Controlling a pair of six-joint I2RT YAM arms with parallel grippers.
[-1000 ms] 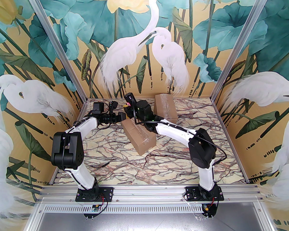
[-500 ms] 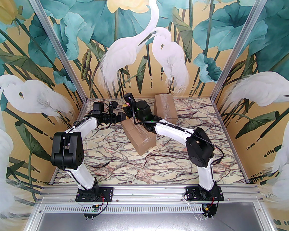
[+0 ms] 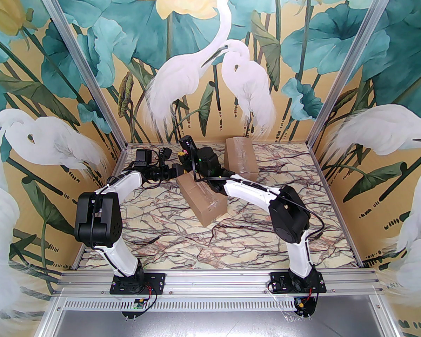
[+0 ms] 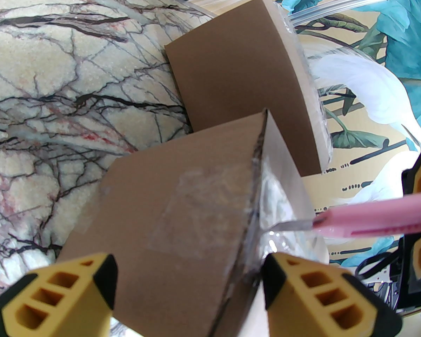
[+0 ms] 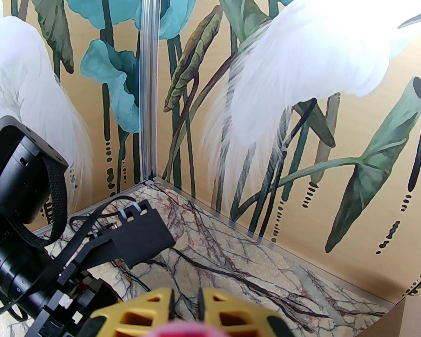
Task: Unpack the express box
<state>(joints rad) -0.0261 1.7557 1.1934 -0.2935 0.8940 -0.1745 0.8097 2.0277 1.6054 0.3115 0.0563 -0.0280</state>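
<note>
1. Closest to me, both bases are bolted to the rail at the near edge. The left arm (image 3: 98, 219) and right arm (image 3: 289, 219) reach away and bend inward over the middle of the marble-patterned counter (image 3: 182, 251).
2. The express box (image 3: 203, 204) lies flat near the centre of the counter, turned diagonally, with its far end under the two wrists. It is closed, and clear tape (image 4: 196, 216) wraps over that end and runs along the top.
3. My left hand (image 4: 188, 269) comes in from the left at that far end. Its yellow fingers (image 4: 66, 293) stand wide apart with the box's end corner between them, one on each side, right up against the cardboard. I cannot tell whether they actually pinch it.
4. My right hand (image 5: 186, 295) has its fingers nearly together, clamped on a pink knife (image 4: 372, 221). In the left wrist view the knife's bare blade (image 4: 291, 226) points across at the box, with its tip at the taped top edge of that end.
5. Beyond that, a second box (image 3: 241, 158) of the same brown cardboard, also taped, sits apart from the first, close to the back wall.
6. The back wall (image 3: 210, 65) carries painted white egrets among teal leaves.
</note>
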